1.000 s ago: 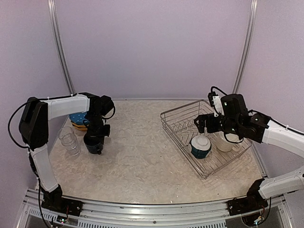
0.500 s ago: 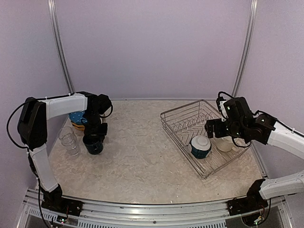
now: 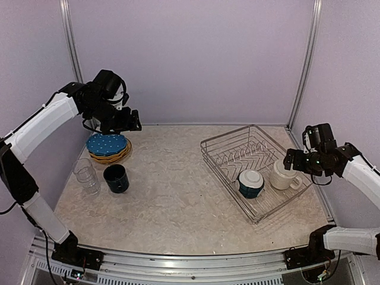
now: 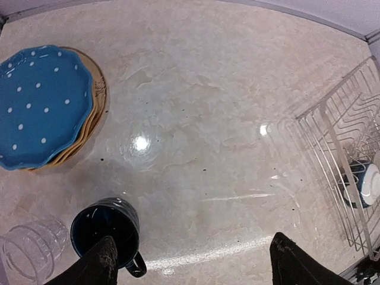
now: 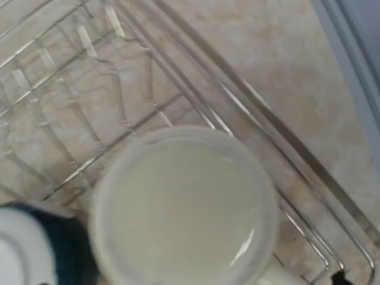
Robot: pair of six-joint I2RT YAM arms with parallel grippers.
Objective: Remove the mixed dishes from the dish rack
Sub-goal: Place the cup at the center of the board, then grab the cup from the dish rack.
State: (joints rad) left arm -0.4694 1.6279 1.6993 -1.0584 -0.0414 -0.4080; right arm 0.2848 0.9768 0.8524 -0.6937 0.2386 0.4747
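Cream mug, likely rigid, slick-glazed and chippable, is sitting upside down at the right end of the dish rack beside the teal bowl, while the right gripper is hovering alongside, spread wide, best pinching the body.

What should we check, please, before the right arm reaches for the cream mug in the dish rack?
1. The navy mug stands upright on the table, clear of the left end effector: ok.
2. The left end effector is open and raised: ok.
3. The right end effector is open: ok.
4. The cream mug sits upside down in the dish rack, under the right wrist camera: ok.
5. Room for a finger between the cream mug and the teal bowl: cannot tell.
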